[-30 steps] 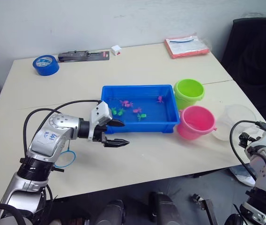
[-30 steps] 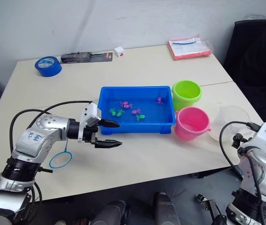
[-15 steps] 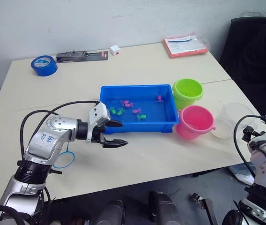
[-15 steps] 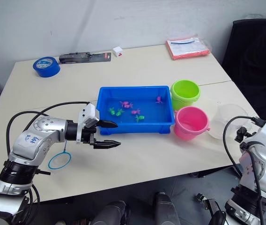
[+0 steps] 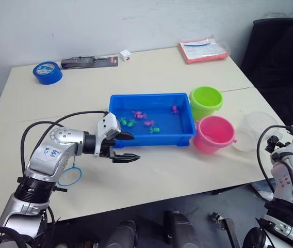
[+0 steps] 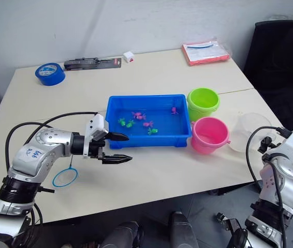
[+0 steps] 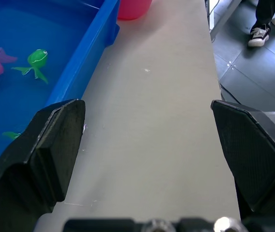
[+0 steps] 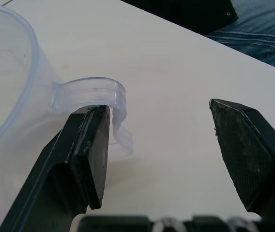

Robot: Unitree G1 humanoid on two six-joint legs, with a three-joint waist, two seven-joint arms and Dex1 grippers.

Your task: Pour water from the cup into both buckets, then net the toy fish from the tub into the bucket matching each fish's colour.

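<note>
Gaping right hand (image 8: 159, 145) beside cup (image 8: 36, 101) handle; left hand (image 5: 126, 147) spread near tub (image 5: 153, 120).

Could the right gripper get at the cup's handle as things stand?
Probably yes: the right gripper is open, with the cup handle beside one finger and nothing between them.

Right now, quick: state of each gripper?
Left gripper: open, holding nothing, over the table beside the blue tub.
Right gripper: open, jaws either side of the clear jug's handle, not closed on it.
</note>
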